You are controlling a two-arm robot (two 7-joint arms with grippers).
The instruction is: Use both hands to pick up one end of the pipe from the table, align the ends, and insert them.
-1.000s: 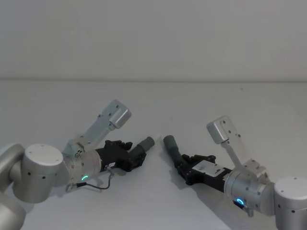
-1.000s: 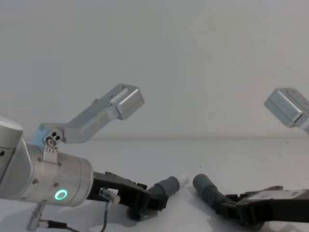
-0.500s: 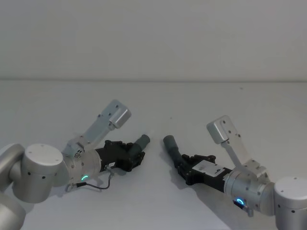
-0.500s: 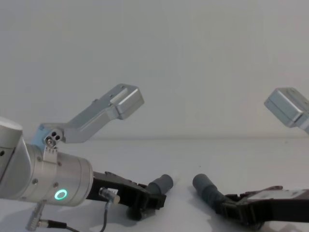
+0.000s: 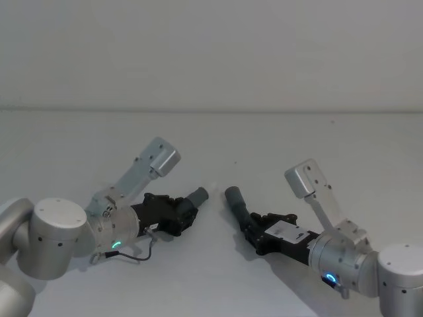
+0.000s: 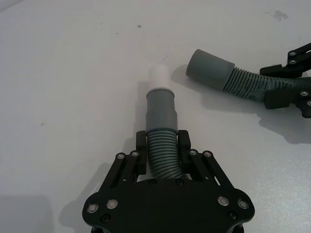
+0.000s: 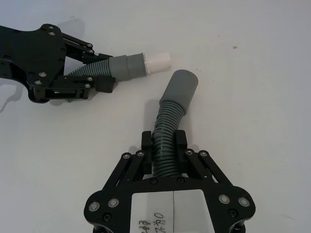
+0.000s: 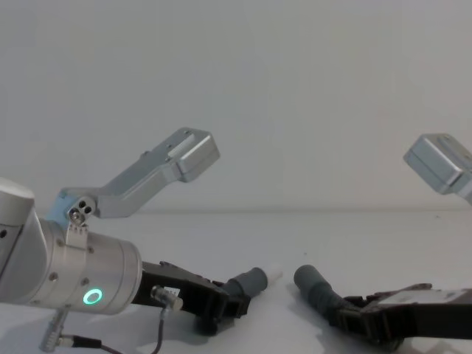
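Pickup stage judged complete: the left claw [image 6: 162, 148] is clamped on the ribbed body of the short hose piece [image 6: 161, 109], and the right claw [image 7: 164, 145] likewise on the longer curved hose piece [image 7: 167, 127]. Both pieces sit low over the bench [image 5: 277, 152], near its middle. The white tip [image 6: 159, 77] and the plain socket cuff [image 7: 180, 86] lie near each other but apart and out of line. Alignment and insertion are outstanding.

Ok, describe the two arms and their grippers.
Both arms are silver-grey with round joints. The left arm has a green ring light and thin black cable; the right arm a blue light. The left gripper and right gripper are black, with screw-studded fingers; the right bears a white label.
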